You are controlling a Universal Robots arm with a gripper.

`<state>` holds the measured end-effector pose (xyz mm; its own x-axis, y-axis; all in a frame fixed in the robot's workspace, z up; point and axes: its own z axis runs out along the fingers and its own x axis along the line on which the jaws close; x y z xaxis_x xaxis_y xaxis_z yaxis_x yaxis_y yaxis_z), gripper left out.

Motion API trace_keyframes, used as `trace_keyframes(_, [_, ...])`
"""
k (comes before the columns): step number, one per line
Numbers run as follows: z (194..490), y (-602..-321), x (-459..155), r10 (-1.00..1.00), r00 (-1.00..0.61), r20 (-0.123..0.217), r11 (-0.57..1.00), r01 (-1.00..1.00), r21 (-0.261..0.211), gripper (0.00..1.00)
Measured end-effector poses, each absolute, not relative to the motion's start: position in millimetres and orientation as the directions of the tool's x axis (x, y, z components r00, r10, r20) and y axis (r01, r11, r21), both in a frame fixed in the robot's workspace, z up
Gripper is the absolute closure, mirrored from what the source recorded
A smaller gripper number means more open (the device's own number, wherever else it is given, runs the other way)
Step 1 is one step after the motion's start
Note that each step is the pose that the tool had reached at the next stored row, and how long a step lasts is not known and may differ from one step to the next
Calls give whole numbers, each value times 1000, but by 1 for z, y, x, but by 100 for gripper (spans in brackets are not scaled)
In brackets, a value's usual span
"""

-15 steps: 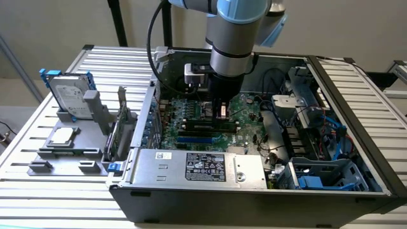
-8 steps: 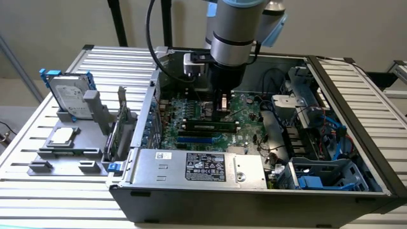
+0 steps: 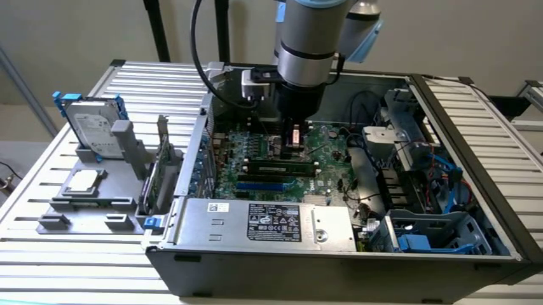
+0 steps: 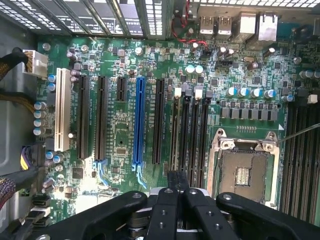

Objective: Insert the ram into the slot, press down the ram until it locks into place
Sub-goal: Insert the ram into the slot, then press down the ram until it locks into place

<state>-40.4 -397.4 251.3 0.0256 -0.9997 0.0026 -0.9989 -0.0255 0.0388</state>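
- An open computer case lies on the slatted metal surface. Inside it are the green motherboard, a grey power supply at the near edge, and a drive cage with blue parts at the exterior view's right
- On the surface, at the exterior view's left, a grey fixture carries a hard drive standing upright, a small square chip and an expansion card on its edge
- On the motherboard a blue socket runs parallel to several black ones, with a white socket on one side and the bare processor socket on the other
- The arm comes straight down from above into the case, and a black cable hangs beside it
- The gripper points down at the board with its fingers drawn close together, and nothing is seen between them
- The ram stands on its long edge in the slot, between the blue socket and the gripper
- In the exterior view the gripper hangs just behind and above the ram; I cannot tell if they touch
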Motion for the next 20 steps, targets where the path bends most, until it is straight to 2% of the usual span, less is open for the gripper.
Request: trace_keyframes(20, [241, -396, -42, -1000, 25, 4, -25, -999, 39, 90])
